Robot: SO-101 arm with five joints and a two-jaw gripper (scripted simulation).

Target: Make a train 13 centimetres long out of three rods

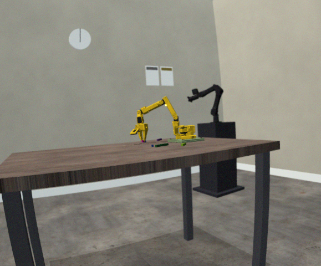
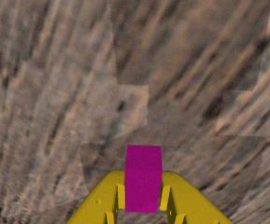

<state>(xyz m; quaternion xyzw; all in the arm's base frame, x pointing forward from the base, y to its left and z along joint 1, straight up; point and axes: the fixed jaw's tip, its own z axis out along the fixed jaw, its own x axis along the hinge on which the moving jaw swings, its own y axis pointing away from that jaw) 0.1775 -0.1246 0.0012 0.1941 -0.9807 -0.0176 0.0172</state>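
My gripper point(image 1: 142, 139) is shut on a magenta rod point(image 2: 144, 178), which sits between the yellow fingers in the wrist view; the rod also shows as a small magenta spot at the fingertips just above the table point(image 1: 140, 142). A green rod point(image 1: 161, 144) lies flat on the table to the right, with a small blue rod point(image 1: 152, 145) at its left end. A purple rod point(image 1: 158, 139) lies behind them. A lime rod point(image 1: 183, 144) lies near the arm's base.
The arm's base stands on a light green plate point(image 1: 186, 139) at the table's far side. A black robot arm point(image 1: 209, 98) on a dark pedestal point(image 1: 217, 157) stands behind the table. The table's right edge point(image 1: 278, 144) is well away from the rods.
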